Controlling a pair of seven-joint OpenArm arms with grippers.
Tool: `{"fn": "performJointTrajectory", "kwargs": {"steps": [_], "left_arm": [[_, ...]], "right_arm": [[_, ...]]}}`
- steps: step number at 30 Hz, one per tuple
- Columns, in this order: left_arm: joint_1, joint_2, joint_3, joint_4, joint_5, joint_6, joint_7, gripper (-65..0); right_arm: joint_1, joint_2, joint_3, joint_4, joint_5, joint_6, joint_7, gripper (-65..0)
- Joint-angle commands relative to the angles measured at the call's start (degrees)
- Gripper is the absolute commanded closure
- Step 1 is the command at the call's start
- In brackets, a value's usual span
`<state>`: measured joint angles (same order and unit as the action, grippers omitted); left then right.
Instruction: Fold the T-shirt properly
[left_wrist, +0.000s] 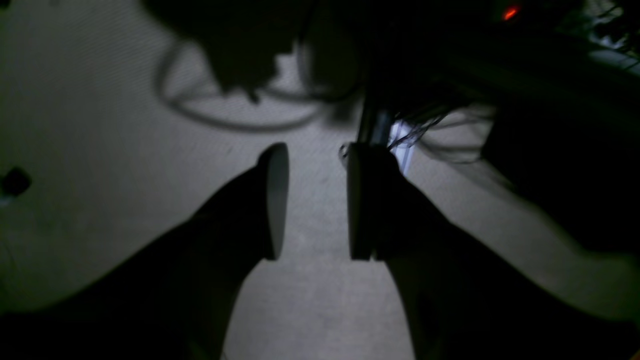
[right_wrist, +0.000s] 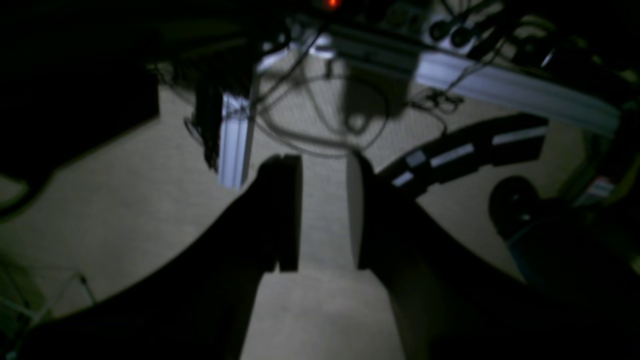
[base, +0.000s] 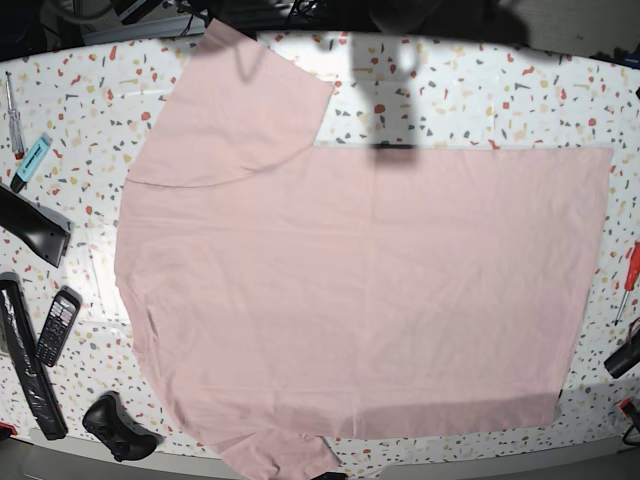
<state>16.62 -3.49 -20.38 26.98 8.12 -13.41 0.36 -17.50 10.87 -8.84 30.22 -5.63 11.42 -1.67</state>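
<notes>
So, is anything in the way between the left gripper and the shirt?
Nothing visible, but no view shows both. The left gripper hangs open over grey floor with nothing between its fingertips, and the shirt's broad body is uncovered. I can't confirm the path.

Beneath me spreads a pale surface (base: 450, 100), flecked with orange, grey and tan chips (a speckled, terrazzo-like pattern). Its near edge curves. Around its margins, a dull grey floor (right_wrist: 320, 310) lies in dim light, strewn with thin, looping cables (left_wrist: 240, 125).
</notes>
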Motion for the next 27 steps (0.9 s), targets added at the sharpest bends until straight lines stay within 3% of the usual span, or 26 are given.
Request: {"fn": "performJointTrajectory", "kwargs": {"steps": [1,7,18,21,27], "left_arm": [[1.86,-0.2,-0.13,2.34,-1.36,-0.33,-0.24,-18.5],[12.22,-0.2,-0.13,18.62,-5.42,-9.27,1.53,-18.5],[29.35,-3.06,-0.13,48.52,-13.05,-9.57,6.4,-18.5],[32.7,-4.42,-0.13,54.42,-16.06,-9.57,7.69,-18.5],[38.07,-6.27,-0.17,65.24,-20.39,-9.57,7.8,-18.5]], "right_arm": [[-2.29,1.4,0.07,2.43,1.51,0.94,-0.59,-15.0],[-14.4,8.09,-1.46,19.93,8.85,4.22,-4.33,-14.9],[-35.21,21.05,-1.66,54.8,13.4,4.17,-6.21,-14.9],[-39.06,23.41,-1.62,62.12,13.4,4.22,-6.91,-14.9],[-44.54,26.71,-1.62,75.34,13.4,5.38,-14.16,-14.9]]}}
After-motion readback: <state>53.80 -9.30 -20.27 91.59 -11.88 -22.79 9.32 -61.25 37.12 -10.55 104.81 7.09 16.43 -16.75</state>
